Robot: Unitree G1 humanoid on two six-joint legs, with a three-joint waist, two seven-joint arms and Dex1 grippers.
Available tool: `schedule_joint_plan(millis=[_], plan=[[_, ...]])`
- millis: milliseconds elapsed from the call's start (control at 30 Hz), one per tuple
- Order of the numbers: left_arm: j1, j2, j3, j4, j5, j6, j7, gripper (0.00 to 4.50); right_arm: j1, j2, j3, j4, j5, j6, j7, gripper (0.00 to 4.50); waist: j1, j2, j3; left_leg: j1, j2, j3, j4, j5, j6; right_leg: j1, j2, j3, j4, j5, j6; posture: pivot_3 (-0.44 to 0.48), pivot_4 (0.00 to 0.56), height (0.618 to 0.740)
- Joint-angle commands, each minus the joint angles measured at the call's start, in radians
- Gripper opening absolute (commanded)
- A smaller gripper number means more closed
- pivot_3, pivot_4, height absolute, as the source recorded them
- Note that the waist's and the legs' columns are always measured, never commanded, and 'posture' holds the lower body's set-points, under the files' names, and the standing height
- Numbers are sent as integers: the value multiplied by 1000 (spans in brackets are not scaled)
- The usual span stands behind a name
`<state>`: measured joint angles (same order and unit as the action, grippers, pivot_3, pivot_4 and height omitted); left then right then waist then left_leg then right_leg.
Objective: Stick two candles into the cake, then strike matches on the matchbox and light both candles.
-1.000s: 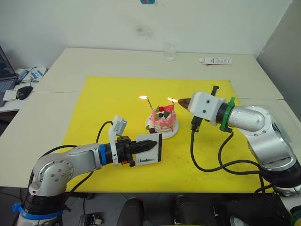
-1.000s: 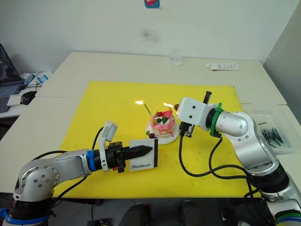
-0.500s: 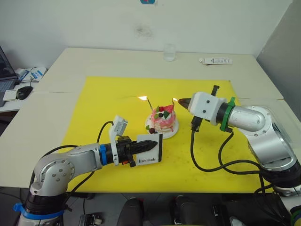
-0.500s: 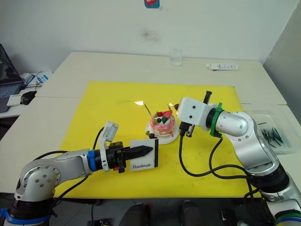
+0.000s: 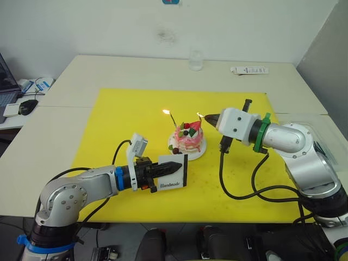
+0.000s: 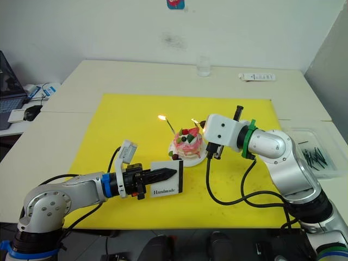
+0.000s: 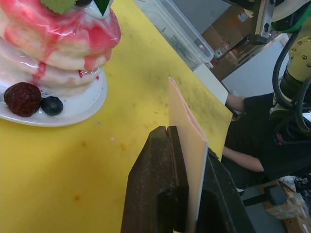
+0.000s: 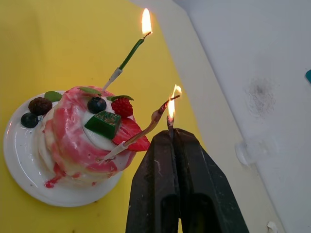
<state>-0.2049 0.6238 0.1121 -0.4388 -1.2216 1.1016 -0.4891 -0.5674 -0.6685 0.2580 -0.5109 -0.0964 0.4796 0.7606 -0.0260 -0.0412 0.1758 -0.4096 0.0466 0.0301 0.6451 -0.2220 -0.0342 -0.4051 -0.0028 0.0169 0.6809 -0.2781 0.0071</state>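
Pink cake (image 8: 85, 141) on white plate (image 8: 19, 167), sitting mid yellow mat (image 5: 125, 114). Green candle (image 8: 127, 57) burning aslant in cake. Pinkish-tan candle (image 8: 146, 127) leaning toward right gripper (image 8: 171, 133), flaming at tip. Right gripper pinching lit match (image 8: 170, 122) just beside that tip. Left gripper (image 7: 182, 150) clamping matchbox (image 5: 173, 173) upright, near plate.

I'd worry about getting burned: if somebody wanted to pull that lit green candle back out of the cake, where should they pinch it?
Probably low on the green candle, at its pale whitish foot just above the cake. The flame sits at the top end, and the stick leans outward, so come in from the side, below the flame, and draw it out along its slant. It is very thin, so a light pinch seems wise.
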Motion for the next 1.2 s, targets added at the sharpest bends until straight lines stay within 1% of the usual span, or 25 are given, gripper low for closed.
schedule_joint_plan(millis=[33, 1000, 1133, 1200], plan=[[-1, -7, 0, -21, 0, -18, -10, 0, -3, -8, -11, -44, -12, -26, 1, 60, 0, 0, 0, 0, 0, 0, 0, 0, 0, 0, 0, 0, 0, 0, 0, 0, 150, 740], [-6, -6, -6, -17, 18, -17, -21, 0, -4, -12, -24, -35, -29, -47, -4, 60, 0, 0, 0, 0, 0, 0, 0, 0, 0, 0, 0, 0, 0, 0, 0, 0, 150, 740], [-10, -7, -8, -14, 20, -17, -22, 0, 5, -17, -43, -27, -39, -40, -17, 60, 0, 0, 0, 0, 0, 0, 0, 0, 0, 0, 0, 0, 0, 0, 0, 0, 150, 740], [-14, -11, -8, -17, 11, -13, -17, 0, 33, -39, -96, -17, -41, -21, -33, 60, 1, 0, 0, 0, 0, 0, 0, 0, 0, 0, 0, 0, 0, 0, 0, 0, 150, 740]])
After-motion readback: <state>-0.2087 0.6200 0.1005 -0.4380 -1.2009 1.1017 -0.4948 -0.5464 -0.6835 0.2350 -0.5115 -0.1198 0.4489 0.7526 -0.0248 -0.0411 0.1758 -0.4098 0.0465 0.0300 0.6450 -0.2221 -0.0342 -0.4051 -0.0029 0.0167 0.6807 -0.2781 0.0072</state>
